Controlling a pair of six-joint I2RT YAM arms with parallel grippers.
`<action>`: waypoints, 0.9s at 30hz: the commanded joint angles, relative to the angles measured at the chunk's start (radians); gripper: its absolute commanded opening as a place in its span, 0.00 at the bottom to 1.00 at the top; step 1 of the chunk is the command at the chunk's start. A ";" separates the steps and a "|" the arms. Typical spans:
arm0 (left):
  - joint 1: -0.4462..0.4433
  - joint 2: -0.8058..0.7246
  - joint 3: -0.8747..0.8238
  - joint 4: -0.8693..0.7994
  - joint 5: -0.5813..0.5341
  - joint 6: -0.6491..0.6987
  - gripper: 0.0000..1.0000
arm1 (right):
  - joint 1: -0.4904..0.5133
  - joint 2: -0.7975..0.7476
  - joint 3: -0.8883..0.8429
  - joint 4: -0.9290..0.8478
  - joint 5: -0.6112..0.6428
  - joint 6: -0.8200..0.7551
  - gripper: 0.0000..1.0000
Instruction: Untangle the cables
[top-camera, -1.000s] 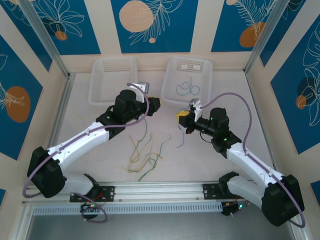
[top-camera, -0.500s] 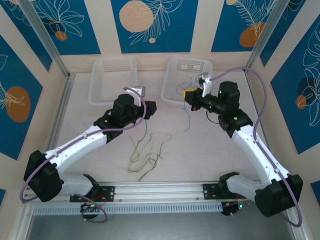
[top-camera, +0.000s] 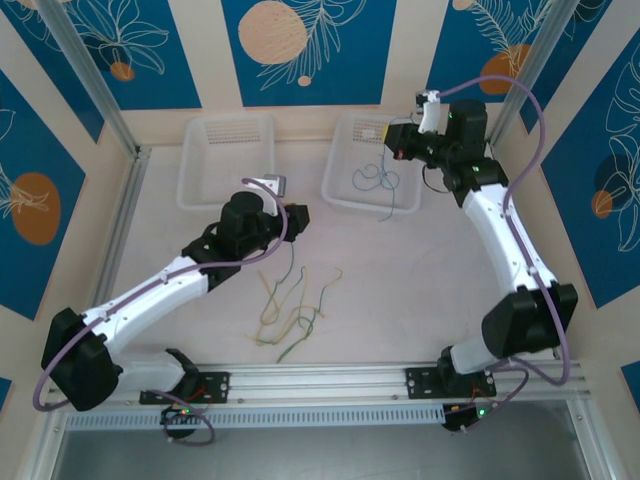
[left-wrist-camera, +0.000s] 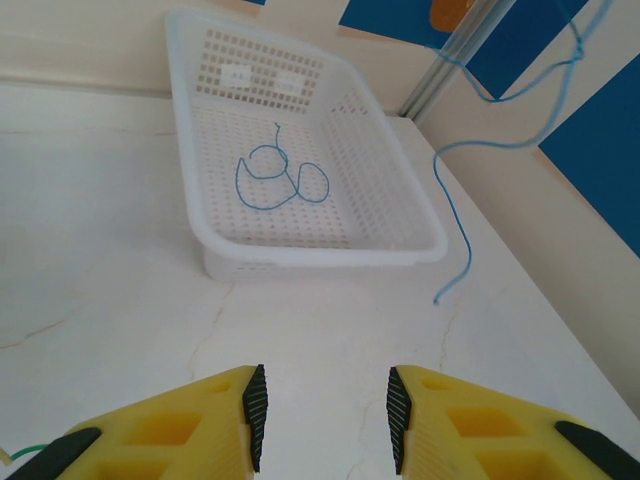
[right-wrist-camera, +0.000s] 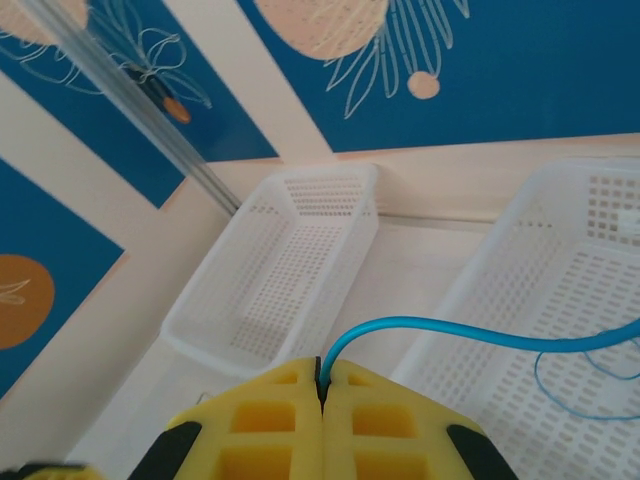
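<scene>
Jaws, top view: right gripper (top-camera: 398, 140) was up over the far end of the right basket (top-camera: 338, 196), a blue cable (top-camera: 391, 190) hanging from it with the tail outside the basket's near rim. Left gripper (top-camera: 298, 214) hovered over the table (top-camera: 440, 270), gap not readable from there. On the table nearer the arm bases the remaining cables (top-camera: 295, 300), yellow, green and some blue, lay in a loose knot, and a coiled blue cable (top-camera: 374, 178) lay inside the right basket. Left wrist view: fingers (left-wrist-camera: 255, 405) stood well apart with nothing between them, aimed toward that basket. The hanging tail ended just beside its corner, contact with the table unclear. Right wrist view: pads (right-wrist-camera: 270, 410) were pressed together, pinching the blue cable right at the tips, left basket (right-wrist-camera: 290, 260) beyond. Risks as I judged them: letting go from there would leave the tail draped outside, and its weight could drag the cable out. A tip-only pinch on thin wire could slip early. Dropping onto the coiled one could re-tangle them.
</scene>
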 joint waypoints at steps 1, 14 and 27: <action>0.012 -0.027 -0.015 -0.014 -0.022 -0.012 0.39 | -0.011 0.093 0.087 -0.045 0.030 0.011 0.00; 0.012 -0.047 -0.033 -0.012 -0.032 -0.015 0.39 | -0.024 0.443 0.355 -0.137 0.042 -0.027 0.00; 0.012 -0.037 -0.030 -0.021 -0.045 -0.007 0.39 | -0.025 0.625 0.472 -0.259 0.042 -0.013 0.00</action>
